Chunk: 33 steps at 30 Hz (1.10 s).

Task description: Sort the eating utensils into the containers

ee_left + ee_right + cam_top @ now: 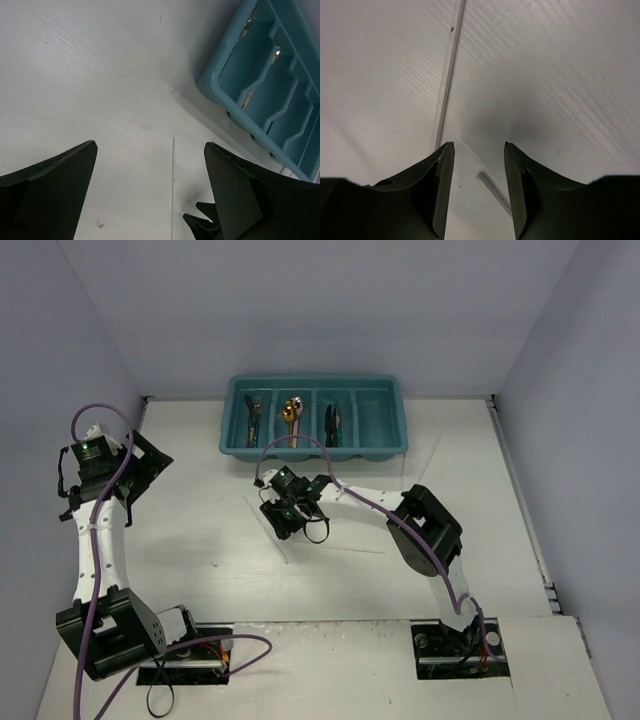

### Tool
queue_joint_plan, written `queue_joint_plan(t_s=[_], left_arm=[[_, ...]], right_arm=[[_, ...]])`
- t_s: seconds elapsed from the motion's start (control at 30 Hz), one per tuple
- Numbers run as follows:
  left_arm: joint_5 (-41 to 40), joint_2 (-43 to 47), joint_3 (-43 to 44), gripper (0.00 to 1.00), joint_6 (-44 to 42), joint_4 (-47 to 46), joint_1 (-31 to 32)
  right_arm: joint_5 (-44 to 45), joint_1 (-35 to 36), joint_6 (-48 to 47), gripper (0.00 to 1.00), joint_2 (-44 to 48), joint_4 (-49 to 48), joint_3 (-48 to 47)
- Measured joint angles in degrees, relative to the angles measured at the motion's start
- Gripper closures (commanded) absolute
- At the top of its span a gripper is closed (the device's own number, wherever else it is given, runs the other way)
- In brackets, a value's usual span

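Chopstick [492, 189] flat, lower centre; right gripper [479, 146] straddles it, jaws parted, likely for pickup; left gripper [150, 146] splayed, empty.

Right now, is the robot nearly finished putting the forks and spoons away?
Partly. Forks, a gold spoon and dark knives already lie in compartments of the teal tray. Nothing is held: the right hand hovers open over a pale stick on the table. A few such sticks remain out, and the tray's last compartment looks empty.
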<state>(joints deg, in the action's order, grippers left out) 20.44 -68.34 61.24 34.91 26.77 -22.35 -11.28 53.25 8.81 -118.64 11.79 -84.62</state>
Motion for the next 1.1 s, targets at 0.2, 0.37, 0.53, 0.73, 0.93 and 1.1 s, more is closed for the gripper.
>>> queue_joint_plan(t_s=[0.2, 0.37, 0.53, 0.73, 0.93, 1.1], left_arm=[[-0.01, 0.24, -0.14, 0.13, 0.01, -0.07, 0.00], [0.01, 0.33, -0.25, 0.13, 0.01, -0.26, 0.00], [0.01, 0.33, -0.73, 0.13, 0.01, -0.46, 0.00], [-0.09, 0.51, -0.84, 0.13, 0.00, -0.46, 0.00], [-1.07, 1.46, -0.88, 0.13, -0.17, -0.45, -0.02], [-1.49, 1.64, -0.88, 0.13, -0.43, -0.40, -0.17]], right_arm=[[1.59, 3.44, -0.03, 0.55, -0.07, 0.00, -0.02], [1.96, 4.69, -0.03, 0.57, -0.09, 0.00, -0.02], [2.47, 4.71, -0.28, 0.63, -1.09, 0.15, -0.60], [3.33, 4.72, -0.90, 0.77, -5.25, 1.56, -6.22], [5.83, 4.92, -1.29, 0.93, -9.06, 4.17, -12.10], [7.42, 4.96, -1.61, 1.00, -9.97, 5.44, -13.44]])
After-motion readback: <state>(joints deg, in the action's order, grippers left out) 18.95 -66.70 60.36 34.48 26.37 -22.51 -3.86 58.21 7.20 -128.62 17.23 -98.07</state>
